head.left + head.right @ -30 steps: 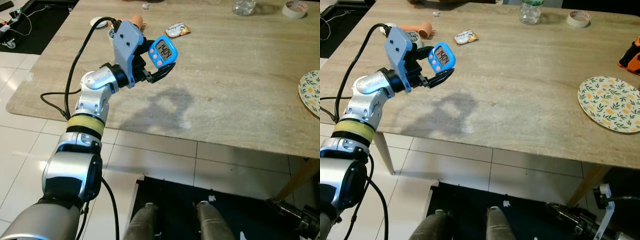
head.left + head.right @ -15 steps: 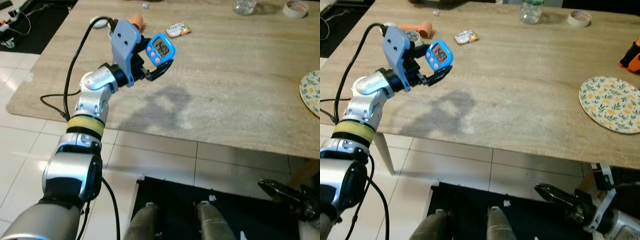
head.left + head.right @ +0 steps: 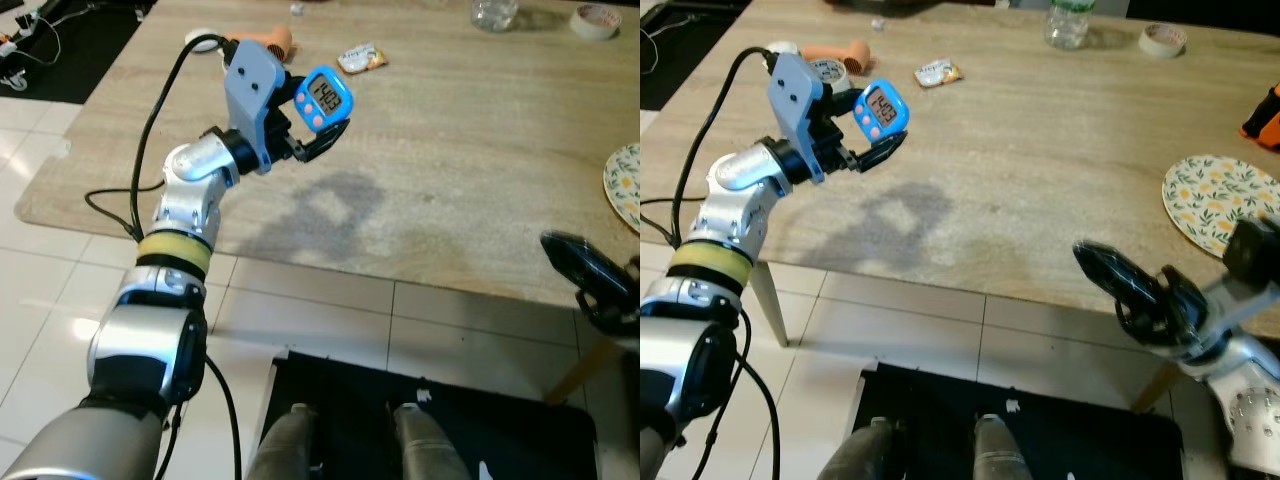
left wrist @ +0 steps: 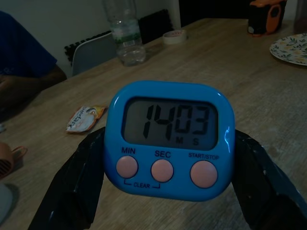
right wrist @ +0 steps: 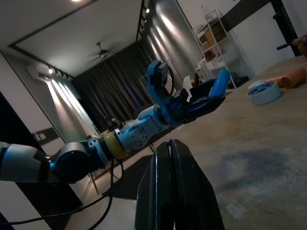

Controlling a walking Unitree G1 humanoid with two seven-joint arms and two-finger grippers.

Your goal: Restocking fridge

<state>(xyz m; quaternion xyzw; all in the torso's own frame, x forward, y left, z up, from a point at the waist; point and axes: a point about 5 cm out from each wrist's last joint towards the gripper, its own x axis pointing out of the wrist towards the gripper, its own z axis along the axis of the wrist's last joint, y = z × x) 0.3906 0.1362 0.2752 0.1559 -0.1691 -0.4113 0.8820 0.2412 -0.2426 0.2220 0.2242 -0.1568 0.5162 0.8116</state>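
A blue digital timer (image 3: 323, 97) reading 14:03 is held above the left part of the wooden table (image 3: 480, 150), its display facing up toward me. My left gripper (image 3: 320, 125) is shut on it, one black finger (image 4: 72, 191) on each side. At the right, my right gripper (image 3: 1087, 257) is raised well above the table's near edge, pointing left toward the timer. Its two fingers (image 5: 170, 191) are pressed together with nothing between them.
A snack packet (image 3: 937, 72), an orange hair dryer (image 3: 840, 52) and a plastic bottle (image 3: 1070, 22) lie at the far side. A tape roll (image 3: 1162, 39), a floral plate (image 3: 1210, 195) and an orange tool (image 3: 1265, 112) sit right. A person's blue sleeve (image 4: 24, 62) shows beyond the table.
My right arm has come up from below the table edge to well above the table top on the right. The timer's reading dropped from 14:04 to 14:03. The left arm has barely moved.
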